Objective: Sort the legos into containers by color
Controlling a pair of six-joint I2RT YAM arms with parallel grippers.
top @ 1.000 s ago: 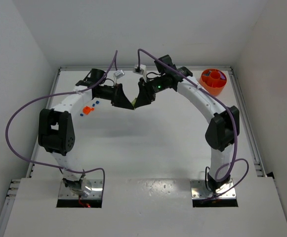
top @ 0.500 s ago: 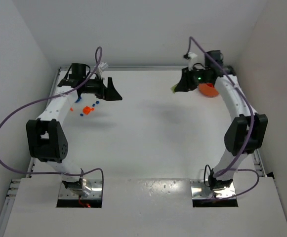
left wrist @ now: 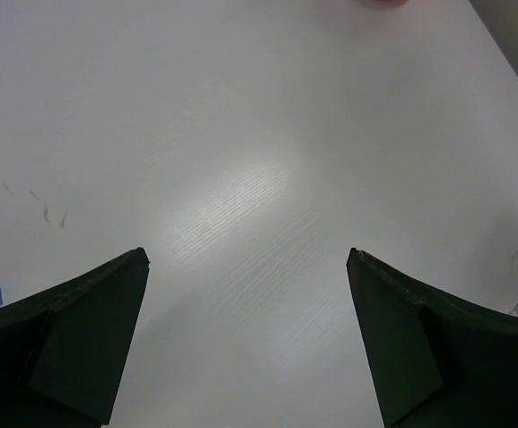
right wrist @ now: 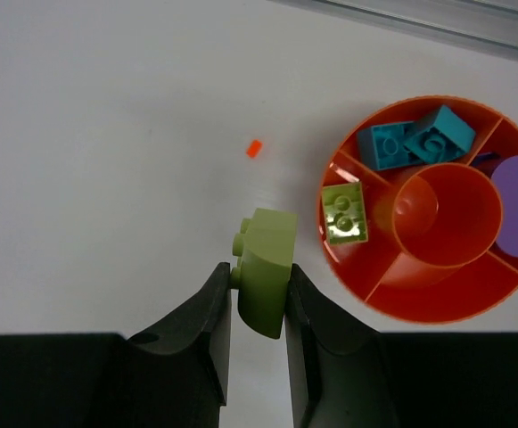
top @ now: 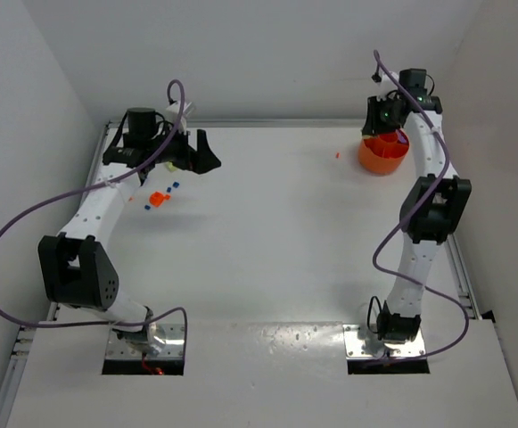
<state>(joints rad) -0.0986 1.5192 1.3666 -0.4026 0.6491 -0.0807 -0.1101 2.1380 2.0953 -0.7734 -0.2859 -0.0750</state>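
Two arms lean out over a white table (top: 267, 241), one toward each far corner. At the far left, the left gripper (left wrist: 247, 254) hangs with its jaws spread wide and nothing between them. Near it on the table lie an orange brick (top: 159, 198) and some tiny blue bricks (top: 176, 185); one of these shows at the left edge of the left wrist view.

Farther right, a small orange chip (right wrist: 254, 148) lies alone, near the orange bowl (right wrist: 437, 290) but apart from it. The right gripper (right wrist: 257, 272) pinches a yellow-green brick (right wrist: 266, 259) between its fingers; in the right wrist view it shows just beside the bowl's rim.

The bowl stands in the far right corner. One compartment holds a second green brick (right wrist: 345, 214), the next a blue pair (right wrist: 415, 140), and another a purple piece (right wrist: 513, 205).
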